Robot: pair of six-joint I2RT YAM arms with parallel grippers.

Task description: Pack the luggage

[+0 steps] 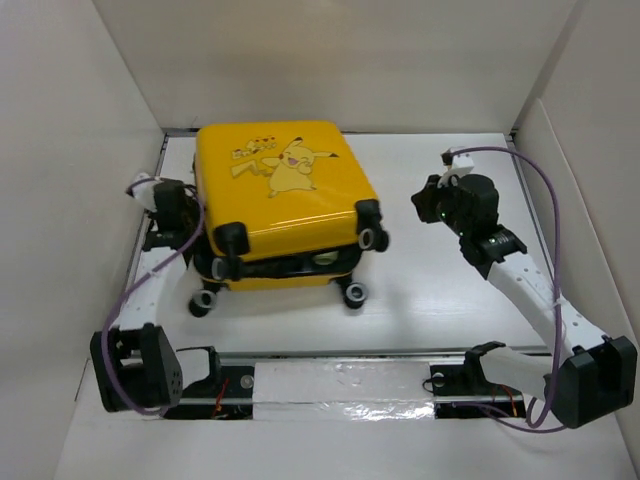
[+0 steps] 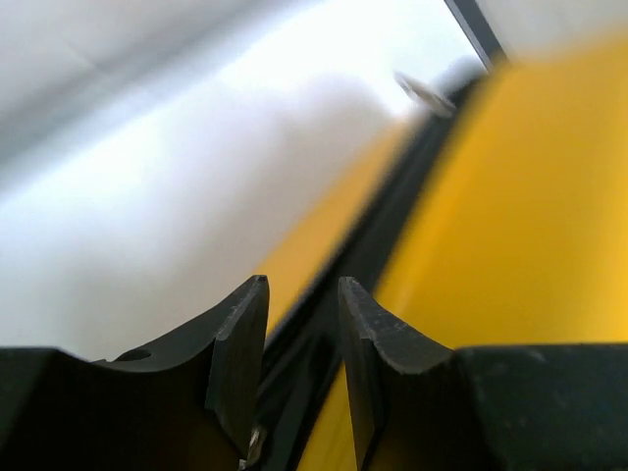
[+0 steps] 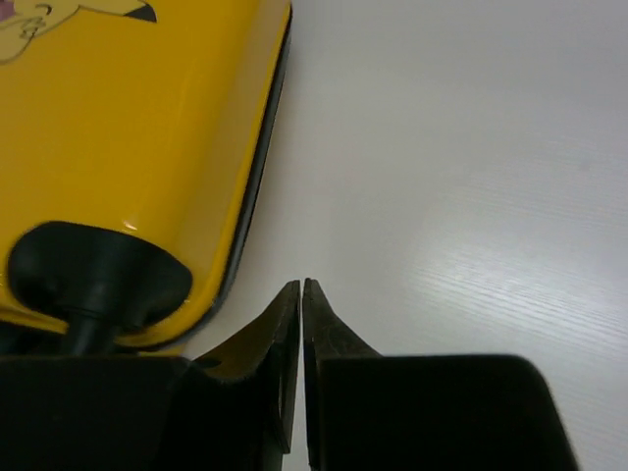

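Your L gripper (image 2: 302,339), narrow gap, at luggage (image 1: 280,190) zip seam (image 2: 392,226) near tabletop's (image 1: 450,290) left edge; R gripper (image 3: 302,294) closed, empty, beside it.

you cannot read any text here; the small lettering (image 1: 247,153) beside the cartoon (image 1: 291,166) on the luggage (image 1: 330,205) is too blurred.

One glossy yellow hard-shell suitcase (image 1: 285,190) out there, just the one, sitting on one white table (image 1: 450,300). One cartoon Pikachu print (image 1: 290,165) on its lid. Black caster wheels (image 1: 355,293): I count four. Two white robot arms (image 1: 530,285), so two black two-finger grippers, the left gripper (image 2: 299,285) and the right gripper (image 3: 302,285). And two purple cables (image 1: 548,200), one per arm.
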